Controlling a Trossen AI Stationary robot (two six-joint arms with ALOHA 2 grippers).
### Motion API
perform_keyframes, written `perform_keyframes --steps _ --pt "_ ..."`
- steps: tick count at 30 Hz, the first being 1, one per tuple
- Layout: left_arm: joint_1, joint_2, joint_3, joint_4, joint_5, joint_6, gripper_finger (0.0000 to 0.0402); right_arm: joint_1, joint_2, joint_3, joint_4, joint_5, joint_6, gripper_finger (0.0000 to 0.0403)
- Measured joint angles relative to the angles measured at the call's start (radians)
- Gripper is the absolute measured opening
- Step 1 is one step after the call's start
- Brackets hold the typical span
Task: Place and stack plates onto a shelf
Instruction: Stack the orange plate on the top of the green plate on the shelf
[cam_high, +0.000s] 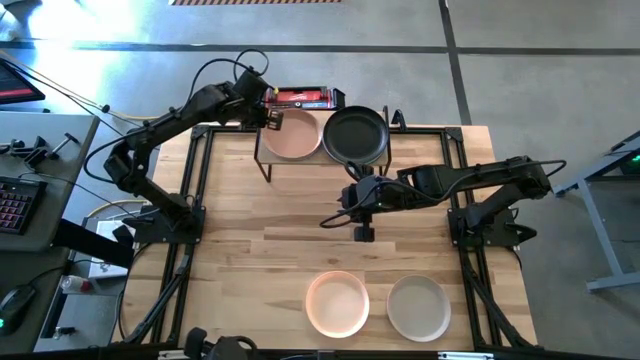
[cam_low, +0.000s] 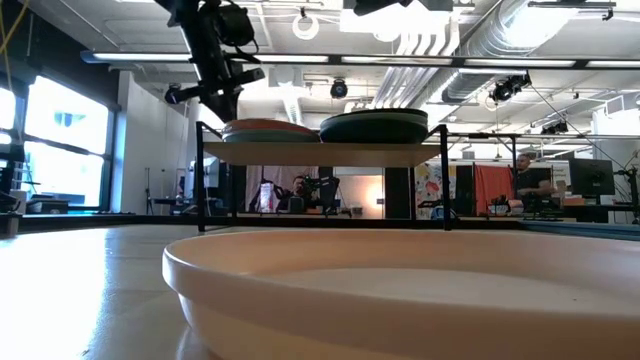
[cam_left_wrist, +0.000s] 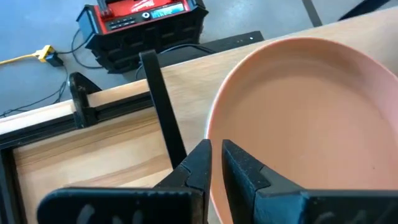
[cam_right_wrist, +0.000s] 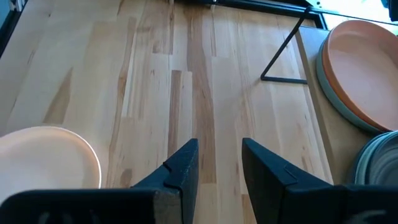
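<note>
High view: found the peach-pink plate (cam_high: 292, 135) lying on the left stack on the shelf (cam_low: 320, 155), beside the black plate (cam_high: 355, 135) topping the right stack. Saw the left gripper (cam_left_wrist: 216, 149) at that plate's outer rim, fingers nearly together and seemingly pinching the rim. Judged the step as release: should have opened only with the plate flat and centred on the one beneath, then drawn back outward, clear of the shelf post. Noted the right gripper (cam_right_wrist: 217, 146) empty, fingers parted, above mid-table. Spotted two plates (cam_high: 337, 303) waiting near the front edge. Could not read any writing on the red-and-black device (cam_left_wrist: 143, 22).
</note>
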Motion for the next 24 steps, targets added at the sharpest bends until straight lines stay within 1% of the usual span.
perform_keyframes --steps 3,10,12,16,18,21,24 --pt "0.010 0.000 0.000 0.000 0.031 0.022 0.0037 0.000 0.000 0.000 -0.002 0.000 0.000 0.0101" --pt "0.019 0.000 0.000 0.000 0.099 0.022 0.0069 0.000 0.000 0.000 -0.002 0.000 0.000 0.0101" --pt "0.024 0.000 0.000 0.000 0.183 0.022 0.0074 0.000 0.000 0.000 -0.003 0.000 0.000 0.0101" --pt "0.028 -0.001 0.000 -0.001 0.406 0.023 0.0075 0.000 0.000 0.000 -0.007 -0.005 0.001 0.0101" --pt "0.018 -0.001 0.000 -0.006 0.488 0.023 0.0073 0.000 0.000 0.000 -0.013 -0.008 0.008 0.0101" --pt "-0.006 -0.001 0.000 -0.020 0.530 0.031 0.0067 0.000 0.000 0.000 -0.024 -0.009 0.033 0.0101" --pt "-0.035 -0.001 0.000 -0.065 0.533 0.040 0.0062 0.000 0.000 0.000 -0.035 -0.009 0.051 0.0101"
